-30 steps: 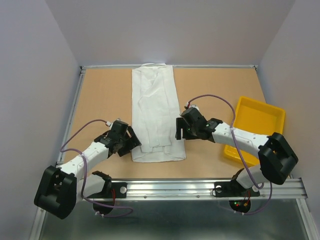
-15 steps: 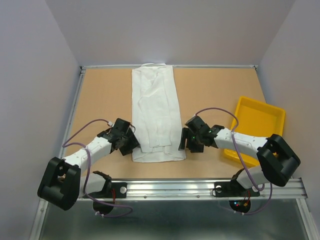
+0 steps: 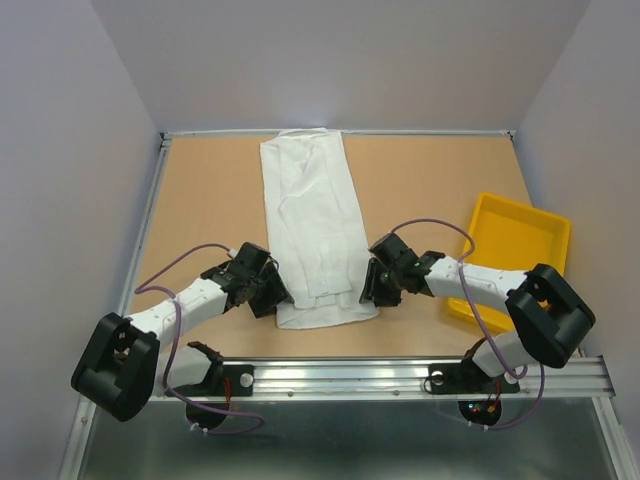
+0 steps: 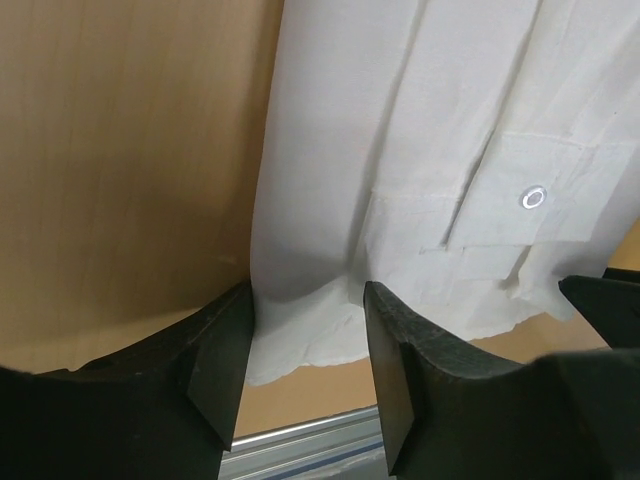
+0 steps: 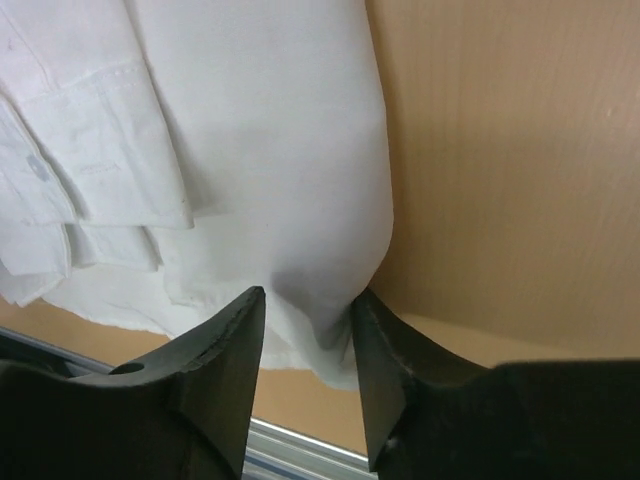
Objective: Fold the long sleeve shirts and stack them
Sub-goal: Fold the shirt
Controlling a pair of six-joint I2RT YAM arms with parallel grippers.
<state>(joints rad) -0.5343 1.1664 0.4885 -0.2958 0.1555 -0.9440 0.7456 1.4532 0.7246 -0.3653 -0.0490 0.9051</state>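
Observation:
A white long sleeve shirt [image 3: 312, 225] lies folded into a long strip down the middle of the table, with its cuffs near the front end. My left gripper [image 3: 272, 296] is at the shirt's near left corner. In the left wrist view [image 4: 306, 300] its jaws stand partly apart, with the shirt's edge [image 4: 300, 270] humped between the fingertips. My right gripper [image 3: 372, 288] is at the near right corner. In the right wrist view [image 5: 308, 300] its jaws stand partly apart around a bulge of shirt fabric [image 5: 320, 270] that touches both fingers.
A yellow tray [image 3: 512, 255] stands at the right, partly under the right arm. A metal rail [image 3: 420, 372] runs along the table's front edge, just beyond the shirt's hem. Grey walls close in the left, back and right sides.
Both grippers moved toward the front onto the shirt's near corners. The shirt's near end has shifted a little to the right and narrowed.

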